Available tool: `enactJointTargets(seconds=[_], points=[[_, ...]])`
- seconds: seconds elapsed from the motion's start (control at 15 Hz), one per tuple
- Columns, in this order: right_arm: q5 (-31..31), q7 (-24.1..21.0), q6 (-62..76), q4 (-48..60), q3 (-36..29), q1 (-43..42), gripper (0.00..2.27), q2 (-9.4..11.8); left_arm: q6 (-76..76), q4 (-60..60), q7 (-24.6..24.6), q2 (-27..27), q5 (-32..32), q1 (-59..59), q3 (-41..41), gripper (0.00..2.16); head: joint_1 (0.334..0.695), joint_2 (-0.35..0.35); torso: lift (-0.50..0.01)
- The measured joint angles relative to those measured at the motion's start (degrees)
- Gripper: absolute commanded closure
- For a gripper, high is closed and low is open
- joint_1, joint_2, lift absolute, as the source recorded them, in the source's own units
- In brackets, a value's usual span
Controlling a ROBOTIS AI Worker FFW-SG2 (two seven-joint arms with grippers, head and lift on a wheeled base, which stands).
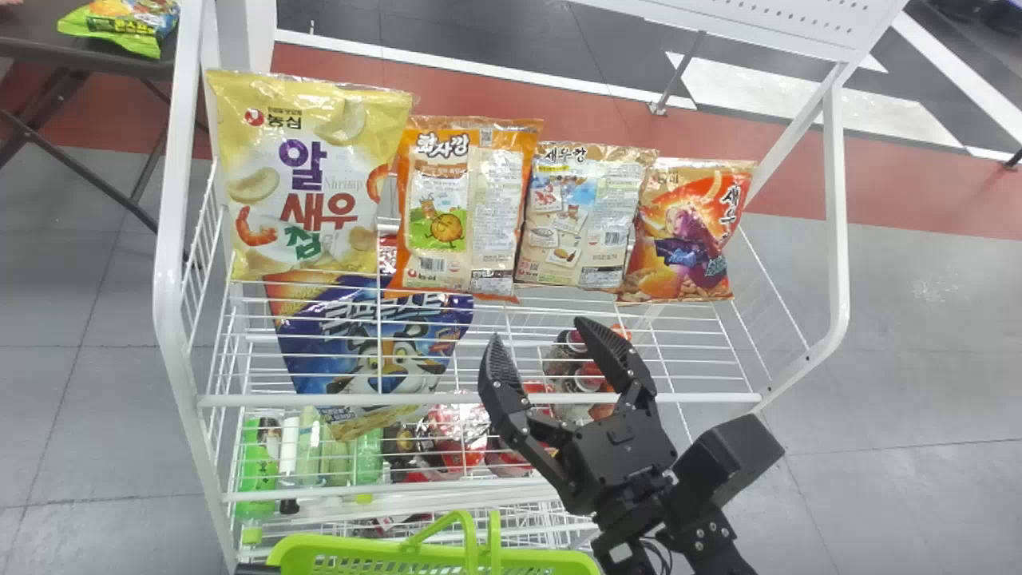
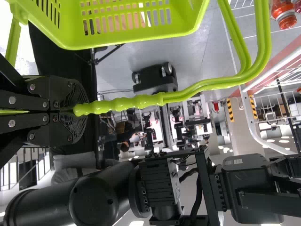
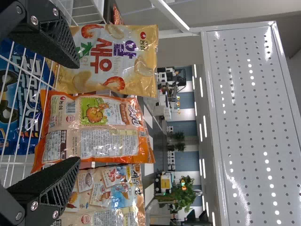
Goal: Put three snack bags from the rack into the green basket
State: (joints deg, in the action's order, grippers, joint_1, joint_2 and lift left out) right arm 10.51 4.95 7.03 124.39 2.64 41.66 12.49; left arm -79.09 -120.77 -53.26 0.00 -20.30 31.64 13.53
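Four snack bags [image 1: 459,208] line the rack's [image 1: 479,398] top shelf; your right gripper [image 1: 538,329] hangs wide open nearer you, while your left gripper [image 2: 73,112] holds the handle [image 2: 141,101] of the green basket [image 1: 351,548], near left.

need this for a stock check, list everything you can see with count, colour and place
yellow snack bag: 1, upper shelf, leftmost
orange-edged snack bag: 1, second
beige snack bag: 1, third
orange-red snack bag: 1, rightmost
blue snack bag: 1, below, seen through wires
bottles: several, mostly green, lower left
packs: several, red, lower middle
rack: 1, white, ahead
panel: 1, whitish, perforated, above shelf
green basket: 1, before rack
table: 1, dark, far left
table snack bag: 1, green-yellow, on it
left hand: 1, black, at basket handle
right hand: 1, black, before upper shelf
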Motion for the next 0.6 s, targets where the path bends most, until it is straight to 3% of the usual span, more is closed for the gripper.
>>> enactJointTargets(seconds=[0.6], points=[[0.0,-0.1,0.7,-0.9,0.0,-1.3,0.12,0.1,-0.1,0.0,0.0,0.0,-0.3,0.0,-0.1,1.46,0.695,-0.35,0.0]])
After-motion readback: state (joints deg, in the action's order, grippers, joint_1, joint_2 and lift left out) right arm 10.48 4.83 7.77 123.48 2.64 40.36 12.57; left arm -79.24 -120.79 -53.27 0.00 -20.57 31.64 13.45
